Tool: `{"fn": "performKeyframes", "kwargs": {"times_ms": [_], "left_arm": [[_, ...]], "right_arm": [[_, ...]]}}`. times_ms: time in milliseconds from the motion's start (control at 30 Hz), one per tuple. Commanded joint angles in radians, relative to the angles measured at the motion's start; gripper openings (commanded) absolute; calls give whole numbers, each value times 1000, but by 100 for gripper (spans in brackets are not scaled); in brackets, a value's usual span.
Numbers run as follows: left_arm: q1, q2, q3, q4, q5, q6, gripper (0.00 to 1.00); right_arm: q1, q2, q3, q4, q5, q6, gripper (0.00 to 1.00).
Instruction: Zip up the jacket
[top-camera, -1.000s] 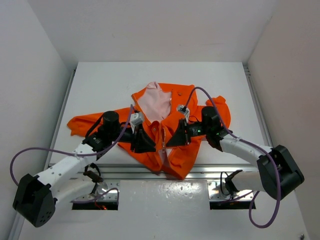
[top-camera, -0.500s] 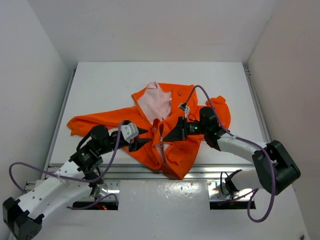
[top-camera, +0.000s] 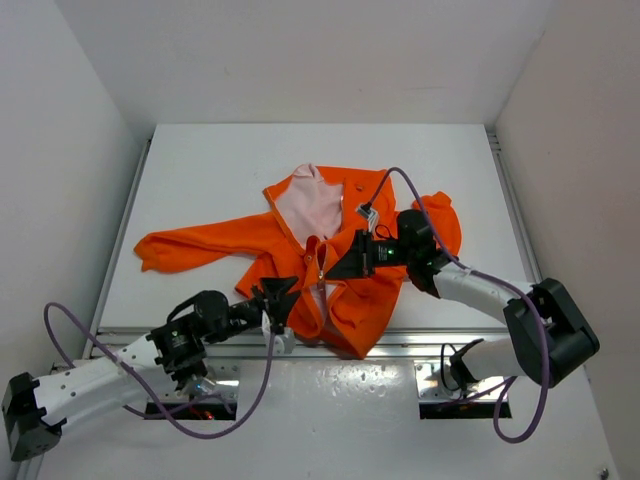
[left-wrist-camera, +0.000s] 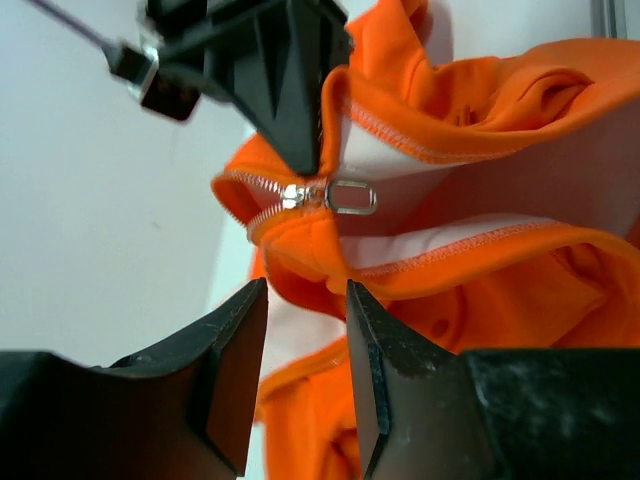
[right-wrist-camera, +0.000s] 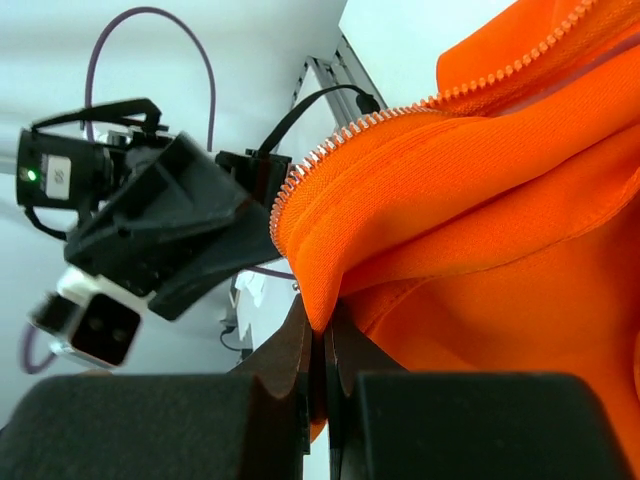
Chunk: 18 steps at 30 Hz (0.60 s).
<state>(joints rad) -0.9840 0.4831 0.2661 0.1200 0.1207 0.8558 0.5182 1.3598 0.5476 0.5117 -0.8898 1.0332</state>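
Two grippers sit at your jacket (top-camera: 370, 205). It lies spread on the table (top-camera: 200, 170) with its hem at the near edge, one sleeve (top-camera: 190, 248) stretched out to the left and the pink lining (top-camera: 300, 205) showing at the open collar.

Your right gripper (top-camera: 335, 268) is clenched on a fold of the front edge. In its wrist view the fingers (right-wrist-camera: 290, 360) pinch orange cloth with no gap between them, and the zipper teeth (right-wrist-camera: 400, 115) run along the edge just above.

Your left gripper (top-camera: 283, 297) is released. It sits low by the left front panel, near the hem, its fingers (left-wrist-camera: 235, 370) apart with nothing between them. In its wrist view the slider (left-wrist-camera: 305, 195) and its metal pull tab (left-wrist-camera: 350, 195) lie just beyond the fingertips, directly under the tip of your right gripper.
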Motion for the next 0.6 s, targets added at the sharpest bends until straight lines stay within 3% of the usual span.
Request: {"fn": "performKeyframes", "kwargs": {"times_ms": [0,200,267,333,400,467,567], "left_arm": [[-79,-41,-40,121,-90,195,43],[-238,-80,-113,167,-176,364,60],[-286,-66,-128,210,-214,350,52],[-317,-13,-99,256,-274,243,42],[-350,113,-32,274,-418,203,41],[-351,127,-31,315,-441,244,38],[-360,153,-135,524,-475,348,38]], "right_arm": [[-10,7,54,-15,0,1,0],[-17,15,57,-19,2,24,0],[-14,19,63,-24,2,27,0],[-15,22,66,-25,3,27,0],[-18,25,71,-24,2,42,0],[-17,27,80,-6,-1,53,0],[-15,28,80,7,0,108,0]]}}
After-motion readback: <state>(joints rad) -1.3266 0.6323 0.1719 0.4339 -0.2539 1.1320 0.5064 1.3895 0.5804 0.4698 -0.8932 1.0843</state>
